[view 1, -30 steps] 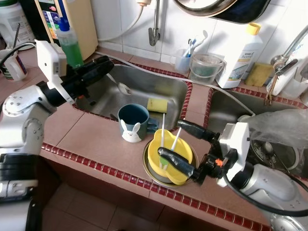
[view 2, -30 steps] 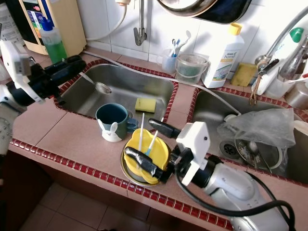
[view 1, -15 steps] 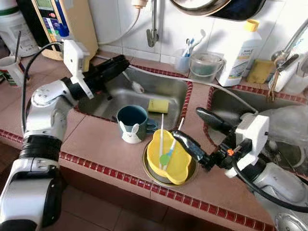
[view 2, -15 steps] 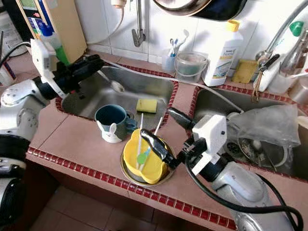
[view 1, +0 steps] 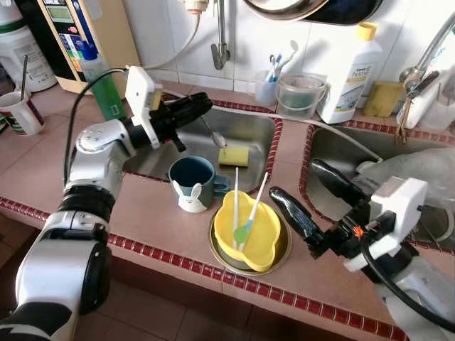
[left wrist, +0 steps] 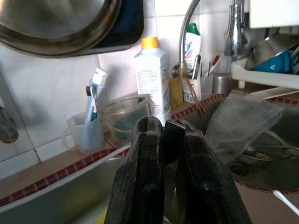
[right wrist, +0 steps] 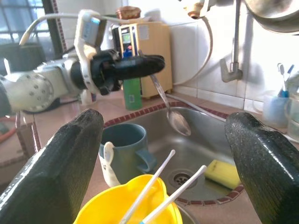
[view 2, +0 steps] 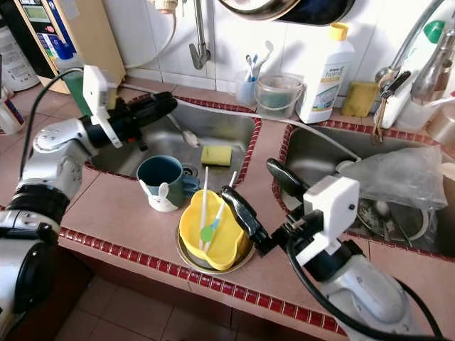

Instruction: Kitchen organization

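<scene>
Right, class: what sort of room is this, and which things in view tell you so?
Most likely a home kitchen counter. A stainless steel double sink is set into a pink tiled worktop, a white detergent bottle with a yellow cap stands by the wall, and the left hand holds a metal spoon over the basin.

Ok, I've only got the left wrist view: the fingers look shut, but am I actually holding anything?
Observer: Yes. The left gripper is shut on a metal spoon, which hangs over the left sink.
Operator: Anything under it?
Observer: A yellow sponge lies in that sink, close to the spoon's tip.
Operator: And the other arm?
Observer: The right gripper is open, beside the yellow bowl on the counter.
</scene>
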Controlling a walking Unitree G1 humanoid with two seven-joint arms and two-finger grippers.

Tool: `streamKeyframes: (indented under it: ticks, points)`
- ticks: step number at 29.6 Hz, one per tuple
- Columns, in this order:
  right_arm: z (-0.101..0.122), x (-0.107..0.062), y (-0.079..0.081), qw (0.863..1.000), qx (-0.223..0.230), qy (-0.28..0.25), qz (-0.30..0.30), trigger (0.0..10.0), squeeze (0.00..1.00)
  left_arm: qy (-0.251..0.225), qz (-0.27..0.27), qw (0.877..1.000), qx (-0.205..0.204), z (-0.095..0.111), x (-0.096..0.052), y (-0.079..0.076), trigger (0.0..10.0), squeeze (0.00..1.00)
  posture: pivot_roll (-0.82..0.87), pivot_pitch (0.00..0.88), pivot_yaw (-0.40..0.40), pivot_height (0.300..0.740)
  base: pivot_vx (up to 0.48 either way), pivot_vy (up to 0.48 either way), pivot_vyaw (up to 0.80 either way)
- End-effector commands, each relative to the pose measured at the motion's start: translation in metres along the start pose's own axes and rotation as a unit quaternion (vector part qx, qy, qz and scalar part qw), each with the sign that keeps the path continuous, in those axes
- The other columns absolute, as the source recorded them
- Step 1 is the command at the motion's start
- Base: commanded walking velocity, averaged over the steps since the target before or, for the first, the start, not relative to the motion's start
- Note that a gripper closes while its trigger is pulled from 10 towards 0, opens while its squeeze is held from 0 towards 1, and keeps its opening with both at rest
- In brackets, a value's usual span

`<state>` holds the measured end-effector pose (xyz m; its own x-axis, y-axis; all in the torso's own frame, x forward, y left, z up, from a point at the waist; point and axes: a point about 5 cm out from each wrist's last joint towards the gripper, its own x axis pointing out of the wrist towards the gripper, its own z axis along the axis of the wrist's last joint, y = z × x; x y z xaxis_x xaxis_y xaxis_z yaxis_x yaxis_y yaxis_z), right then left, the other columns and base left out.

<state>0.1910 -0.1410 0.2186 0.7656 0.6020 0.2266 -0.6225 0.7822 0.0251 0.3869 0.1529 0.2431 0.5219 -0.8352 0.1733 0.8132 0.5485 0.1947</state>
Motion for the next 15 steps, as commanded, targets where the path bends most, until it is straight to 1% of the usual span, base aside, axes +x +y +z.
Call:
streamKeyframes:
  ticks: [1,5,10,15]
  points:
    - [0.006,-0.003,0.009,1.000,0.006,-0.007,0.007,10.0,0.00,0.003,-0.004,1.000,0.018,0.006,0.004,0.002,10.0,0.00,-0.29,0.155,0.104,0.740,0.000,0.000,0.00]
    - [0.008,-0.005,0.012,1.000,0.014,-0.009,0.002,10.0,0.00,0.005,0.007,1.000,0.016,0.005,0.005,0.003,10.0,0.00,-0.29,0.172,0.104,0.740,0.000,0.000,0.00]
    - [0.013,-0.009,0.017,0.999,0.033,-0.014,-0.009,10.0,0.00,0.010,0.036,0.999,0.027,0.003,0.005,0.006,10.0,0.00,-0.29,0.215,0.098,0.740,0.000,0.000,0.00]
    - [0.015,-0.012,0.019,0.999,0.044,-0.013,-0.017,10.0,0.00,0.014,0.054,0.998,0.026,0.001,0.006,0.007,10.0,0.00,-0.30,0.239,0.097,0.740,0.000,0.000,0.00]
